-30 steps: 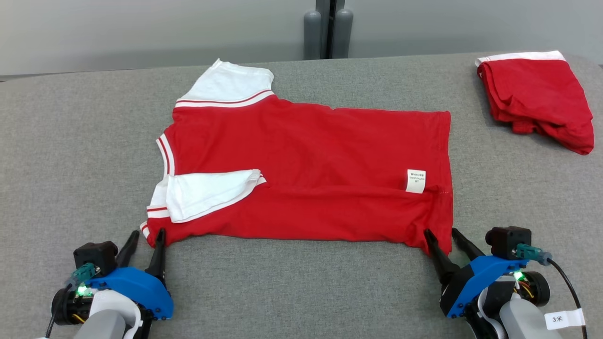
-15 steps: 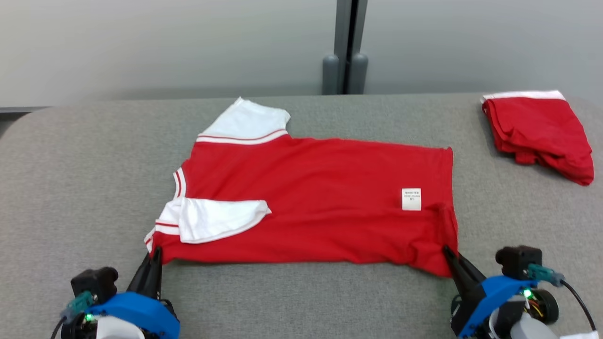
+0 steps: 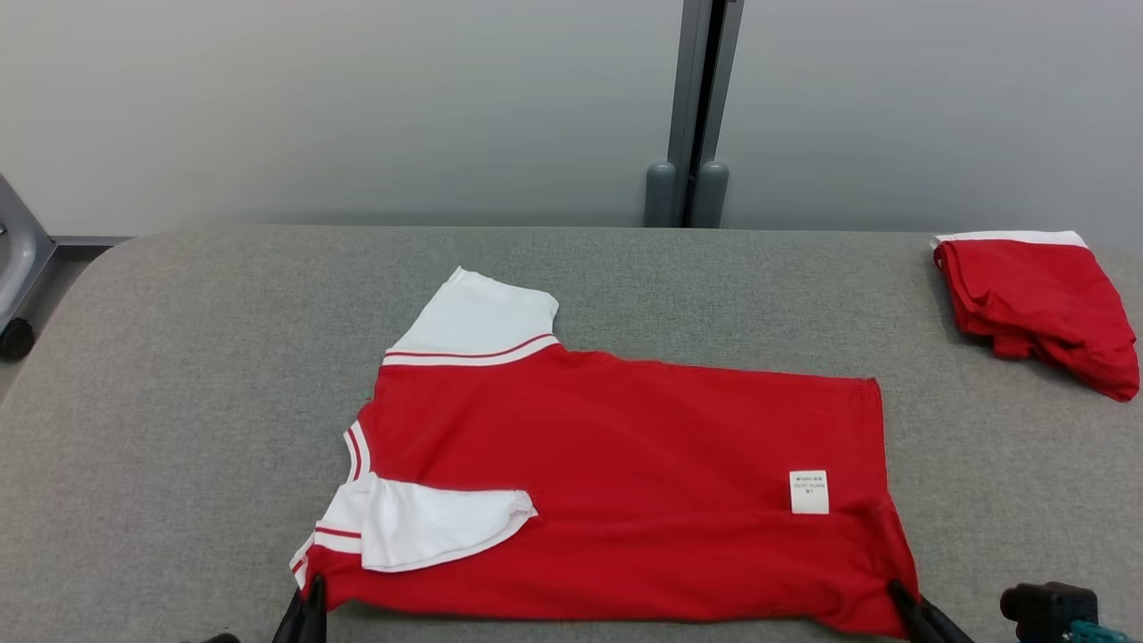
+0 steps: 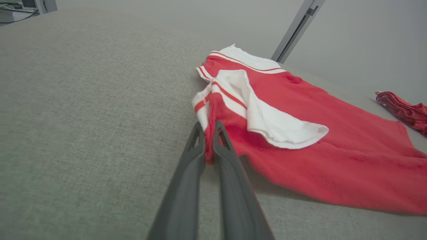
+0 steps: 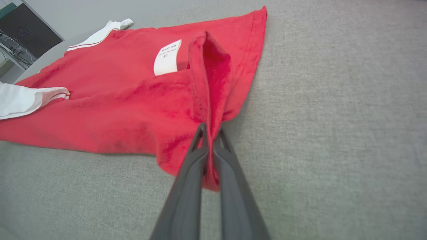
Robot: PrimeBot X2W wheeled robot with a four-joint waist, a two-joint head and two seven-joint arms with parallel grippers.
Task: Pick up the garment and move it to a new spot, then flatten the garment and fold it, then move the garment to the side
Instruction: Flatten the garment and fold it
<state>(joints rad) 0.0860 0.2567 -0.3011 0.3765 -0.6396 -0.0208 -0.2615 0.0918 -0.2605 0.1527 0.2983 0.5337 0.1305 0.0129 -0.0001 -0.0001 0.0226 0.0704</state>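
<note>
The garment (image 3: 616, 482) is a red T-shirt with white sleeves, lying inside out and mostly flat on the grey table (image 3: 196, 375), collar to the left, with a white label near its right hem. My left gripper (image 3: 311, 597) (image 4: 208, 128) is shut on the garment's (image 4: 333, 150) near left corner by the shoulder. At the lower right, my right gripper (image 3: 895, 591) (image 5: 210, 130) is shut on the near hem corner, where the garment's (image 5: 126, 100) cloth rises in a pinched ridge. The near sleeve (image 3: 429, 527) is folded over the body.
A second red garment (image 3: 1040, 308) with a white edge lies bunched at the table's far right. A grey post (image 3: 692, 116) stands against the wall behind the table. A chair base (image 3: 13, 268) shows at the left edge.
Both grippers went from open to shut on the garment's near corners. The camera has tilted up, so the table and garment sit lower in the picture, and the hem corner is now bunched.
</note>
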